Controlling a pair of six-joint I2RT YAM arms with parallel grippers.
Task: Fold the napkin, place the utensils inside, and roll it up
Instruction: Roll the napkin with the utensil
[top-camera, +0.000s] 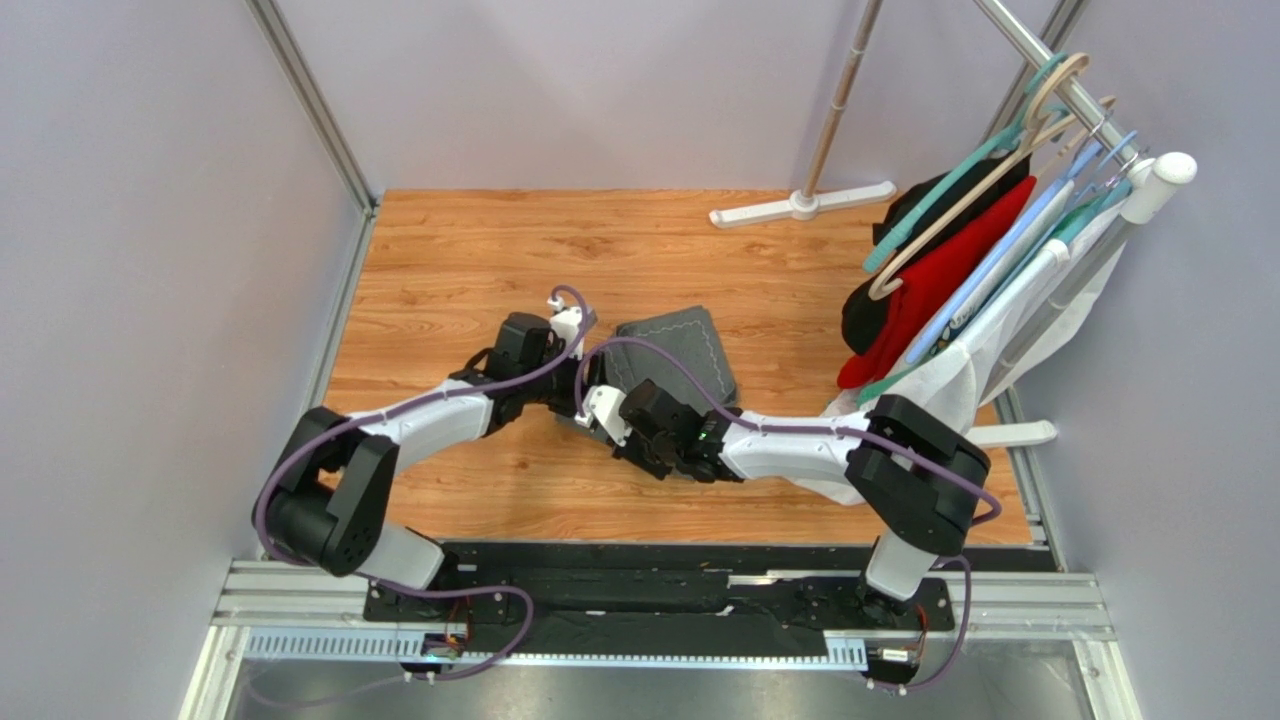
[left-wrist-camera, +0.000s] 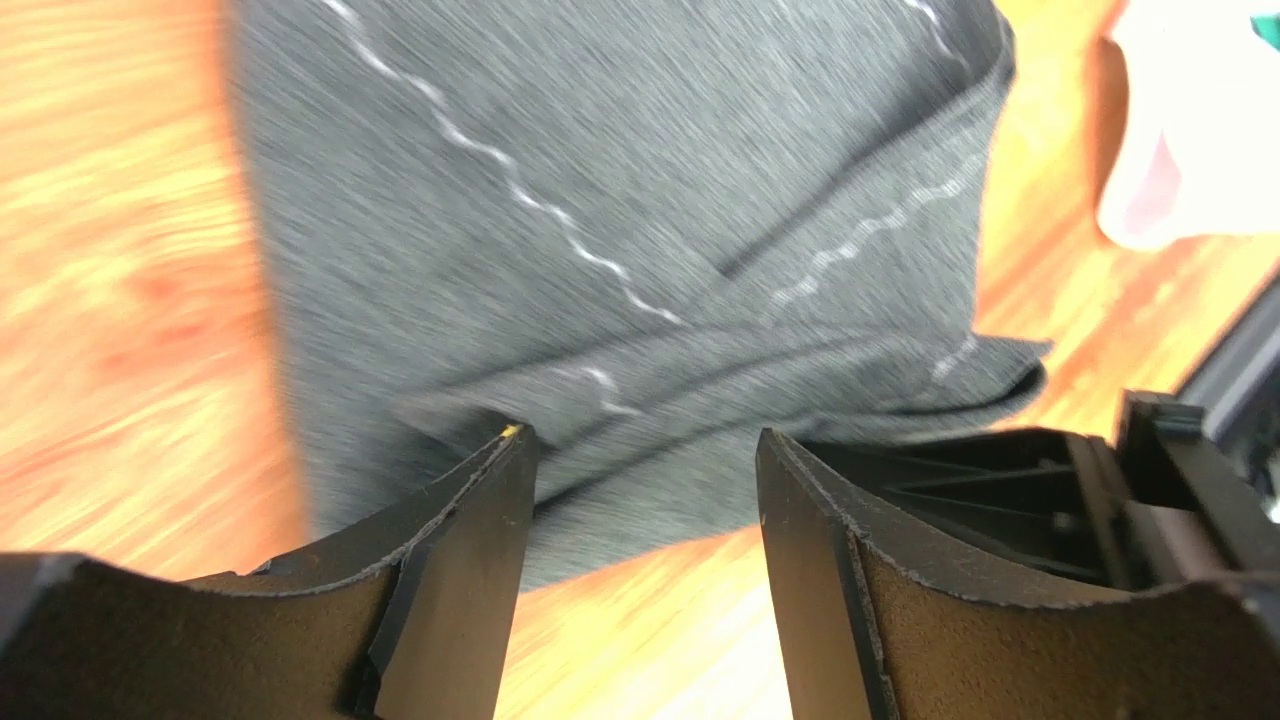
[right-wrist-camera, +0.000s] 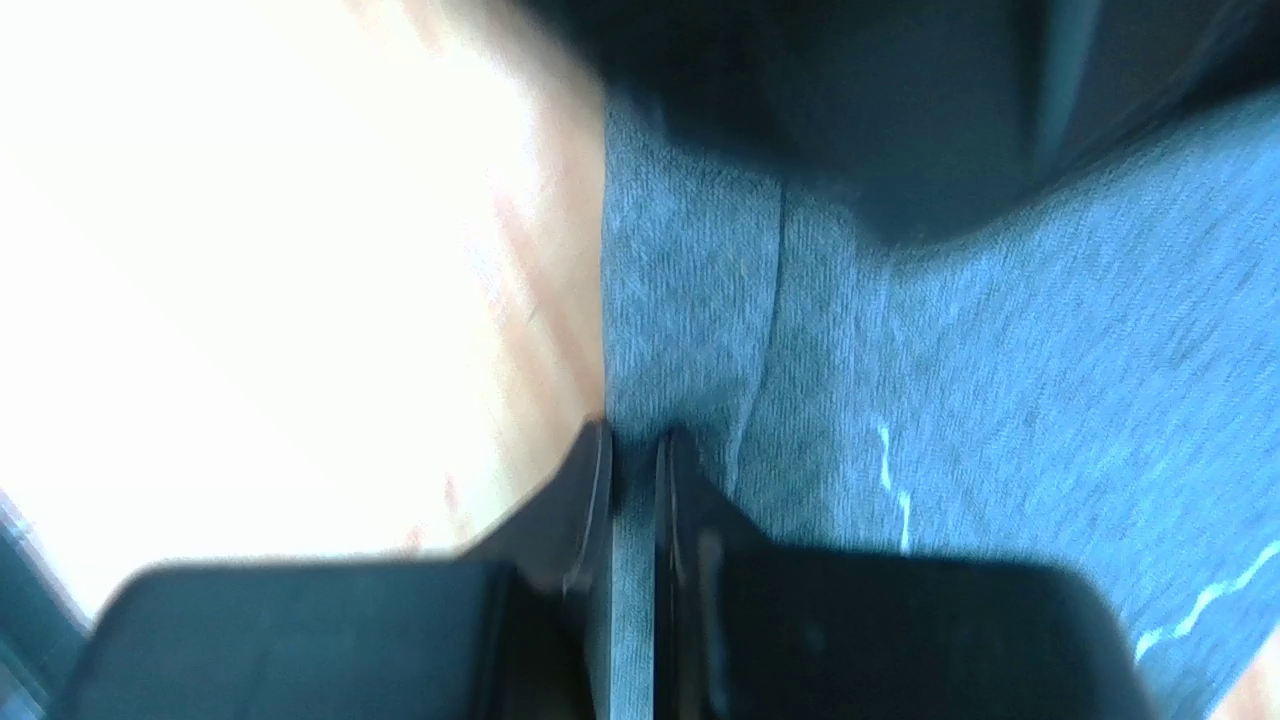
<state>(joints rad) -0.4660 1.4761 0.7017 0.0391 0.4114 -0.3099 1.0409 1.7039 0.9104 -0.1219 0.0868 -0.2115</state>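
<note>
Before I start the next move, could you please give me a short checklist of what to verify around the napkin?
1. Right gripper shut on the edge of the dark grey felt-like napkin: ok.
2. Left gripper jaws apart: ok.
3. Napkin folded over, layers overlapping: ok.
4. Napkin lying smooth on the wooden table: not ok, the near edge is bunched.
5. Pale lilac stick-like utensils located: cannot tell, none in view.
</note>
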